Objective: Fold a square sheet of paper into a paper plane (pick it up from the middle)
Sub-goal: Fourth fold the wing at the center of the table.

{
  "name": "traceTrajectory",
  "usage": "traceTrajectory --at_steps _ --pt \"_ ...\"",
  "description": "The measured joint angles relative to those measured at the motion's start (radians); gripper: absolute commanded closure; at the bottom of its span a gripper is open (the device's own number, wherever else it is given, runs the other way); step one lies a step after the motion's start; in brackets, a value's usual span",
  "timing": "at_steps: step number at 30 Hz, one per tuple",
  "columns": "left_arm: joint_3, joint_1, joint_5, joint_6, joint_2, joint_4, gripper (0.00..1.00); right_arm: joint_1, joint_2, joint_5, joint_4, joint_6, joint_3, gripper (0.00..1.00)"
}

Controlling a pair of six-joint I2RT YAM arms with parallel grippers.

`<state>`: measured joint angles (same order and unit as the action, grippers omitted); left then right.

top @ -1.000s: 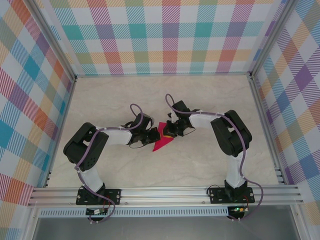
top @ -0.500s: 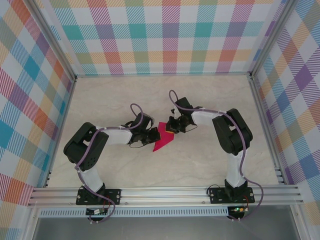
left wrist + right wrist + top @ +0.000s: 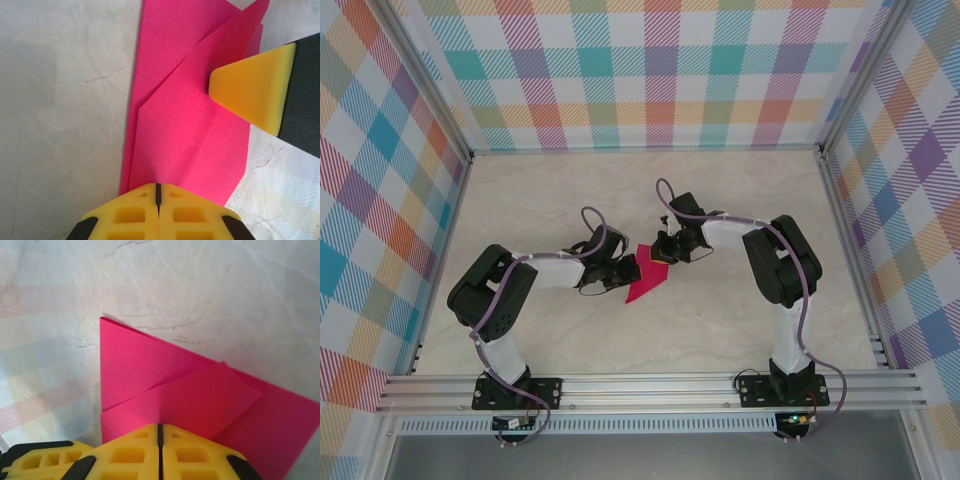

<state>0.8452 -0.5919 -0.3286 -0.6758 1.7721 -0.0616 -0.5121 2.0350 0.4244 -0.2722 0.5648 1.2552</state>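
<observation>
Your left gripper [image 3: 157, 186] has its jaws pressed together, tips resting on one edge of the folded magenta sheet of paper [image 3: 190, 135]. Your right gripper [image 3: 160, 426] is likewise closed, bearing on the opposite side. The sheet lies flat mid-table [image 3: 720, 330], between both grippers.

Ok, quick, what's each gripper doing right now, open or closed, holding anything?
Left gripper: shut, tips on the folded pink paper; grip cannot be told.
Right gripper: shut, tips on the same paper; grip likewise unclear.
</observation>
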Motion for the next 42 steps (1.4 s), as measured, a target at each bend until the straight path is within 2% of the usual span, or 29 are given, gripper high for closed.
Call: traceTrajectory --at_steps 9,13,18,21,30,42 --pt "0.002 0.0 0.0 0.0 0.0 0.005 1.0 0.097 0.012 -0.084 -0.04 -0.031 0.072 0.92" --pt "0.002 0.0 0.0 0.0 0.0 0.005 1.0 0.132 -0.013 -0.084 -0.035 -0.03 0.073 0.92" --pt "0.002 0.0 0.0 -0.001 0.0 0.005 1.0 0.108 -0.125 -0.027 -0.016 -0.027 0.013 0.91" --pt "0.002 0.0 0.0 -0.001 0.0 0.005 1.0 0.071 -0.14 0.015 0.006 -0.023 -0.004 0.92" --pt "0.005 0.0 0.0 0.003 0.0 0.012 1.0 -0.011 -0.053 0.098 0.018 -0.003 -0.035 0.92" --pt "0.011 0.0 0.001 0.02 0.0 0.033 1.0 0.024 0.014 0.09 0.016 0.003 -0.015 0.91"
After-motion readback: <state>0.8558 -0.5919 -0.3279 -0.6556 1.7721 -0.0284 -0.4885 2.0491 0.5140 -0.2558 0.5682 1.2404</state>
